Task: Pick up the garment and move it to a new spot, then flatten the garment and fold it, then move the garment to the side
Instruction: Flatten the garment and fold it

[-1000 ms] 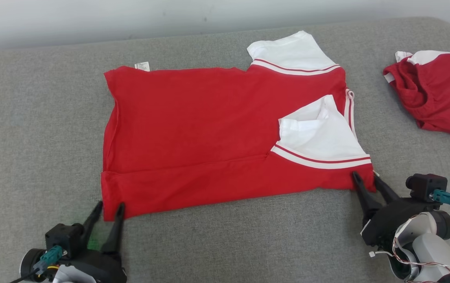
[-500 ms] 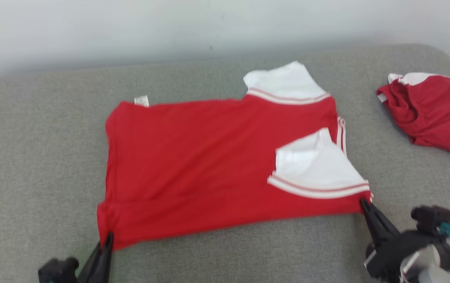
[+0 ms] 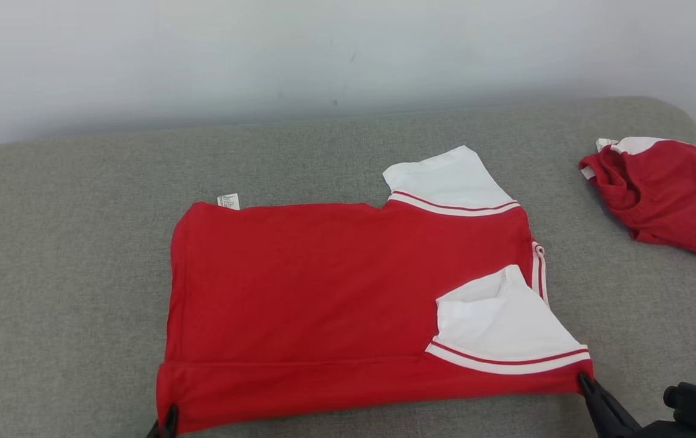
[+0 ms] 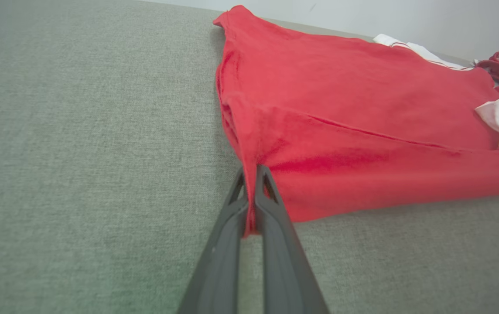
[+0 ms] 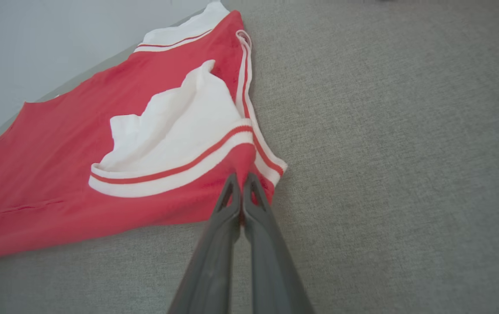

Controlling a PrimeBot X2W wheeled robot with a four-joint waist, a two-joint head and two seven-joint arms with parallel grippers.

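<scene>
Pinching the near corners of the red short-sleeved cotton shirt with white striped sleeves, at seven and five o'clock, my left end effector and right end effector are both clenched on cloth, probably to drag the shirt toward me. The shirt lies flat on the grey fabric-covered bench. A crumpled red-and-white garment sits at two o'clock, well apart and, I judge, out of the way.

A grey fabric couch sits against a plain pale wall.

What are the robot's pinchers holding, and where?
The red shirt: left gripper pinches its near hem corner, right gripper the near corner by the white sleeve.
</scene>
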